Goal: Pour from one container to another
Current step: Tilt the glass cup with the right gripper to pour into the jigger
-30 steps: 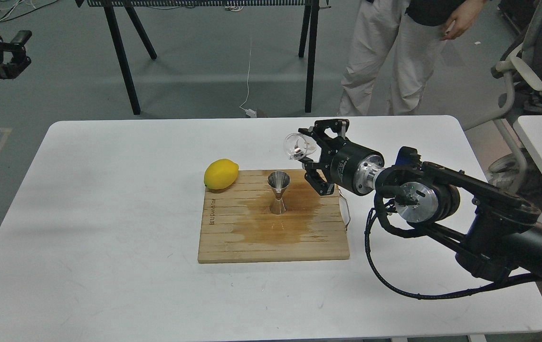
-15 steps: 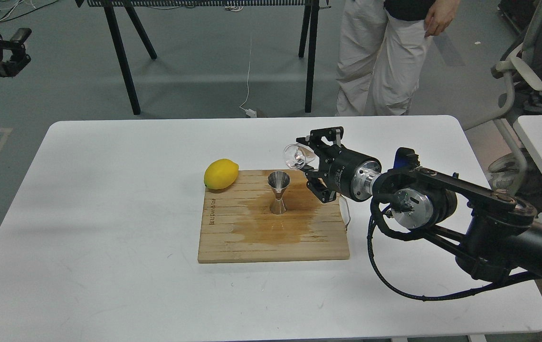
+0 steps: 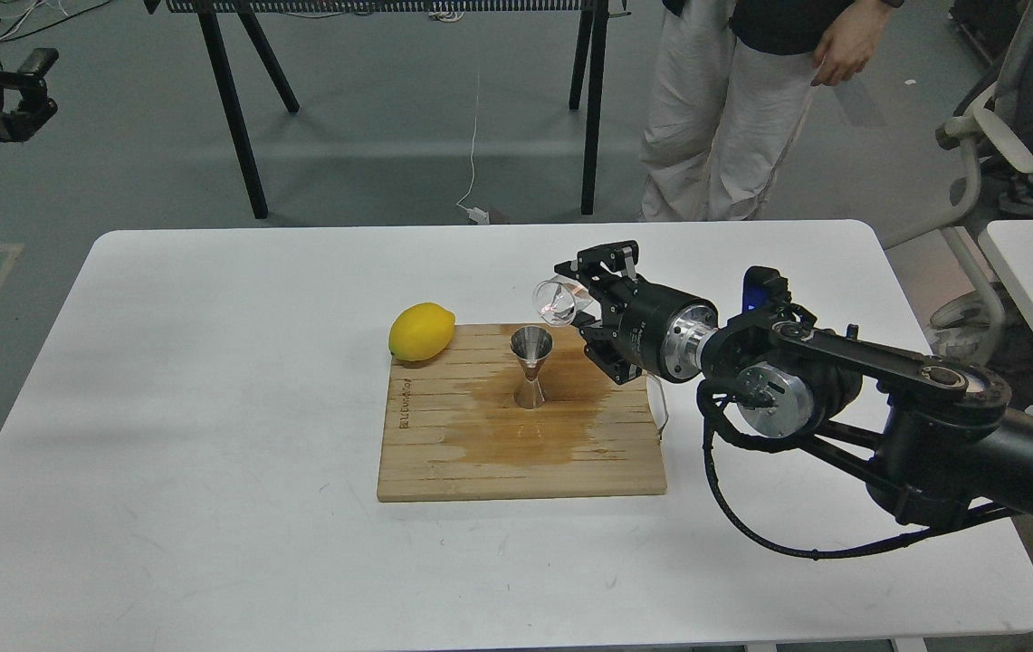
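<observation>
White table [image 3: 208,407] filled the frame; mid-frame lay a stained wooden board [image 3: 480,462] with the jigger [image 3: 531,367] upright. Right gripper [image 3: 581,308] clamped the tilted glass cup [image 3: 554,302], just upper right of the jigger; that narrow mouth risked spills. Left gripper [image 3: 23,91], upper left: cannot tell.

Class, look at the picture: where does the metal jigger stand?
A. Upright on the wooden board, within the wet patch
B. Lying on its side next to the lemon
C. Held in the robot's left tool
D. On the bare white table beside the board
A. The jigger stands upright on the wooden board, on the darker wet patch, apart from the lemon at the board's far left corner.
</observation>
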### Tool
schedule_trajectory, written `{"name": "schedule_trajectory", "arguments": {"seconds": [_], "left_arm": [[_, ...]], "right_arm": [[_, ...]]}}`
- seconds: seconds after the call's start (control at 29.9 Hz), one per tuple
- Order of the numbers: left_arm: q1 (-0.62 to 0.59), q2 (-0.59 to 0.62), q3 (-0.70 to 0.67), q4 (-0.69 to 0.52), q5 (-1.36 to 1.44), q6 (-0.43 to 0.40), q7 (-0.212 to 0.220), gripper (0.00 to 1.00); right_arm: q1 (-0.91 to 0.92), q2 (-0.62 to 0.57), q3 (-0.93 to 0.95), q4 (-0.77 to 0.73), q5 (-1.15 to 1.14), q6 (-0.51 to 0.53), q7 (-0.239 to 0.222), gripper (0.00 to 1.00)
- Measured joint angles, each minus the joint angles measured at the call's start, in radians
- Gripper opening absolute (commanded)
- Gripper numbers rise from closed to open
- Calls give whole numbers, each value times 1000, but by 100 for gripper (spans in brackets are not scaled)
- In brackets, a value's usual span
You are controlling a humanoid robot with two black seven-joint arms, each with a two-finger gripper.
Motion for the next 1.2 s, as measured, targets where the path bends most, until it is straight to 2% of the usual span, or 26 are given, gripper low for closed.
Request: {"name": "schedule_trajectory", "arguments": {"seconds": [0.57, 1.2], "left_arm": [[-9, 16, 0, 0, 0, 0, 1, 99], [-9, 17, 1, 0, 0, 0, 0, 99]], "right_arm": [[61, 64, -71, -60, -59, -14, 0, 20], [109, 80, -154, -85, -170, -17, -1, 20]]}}
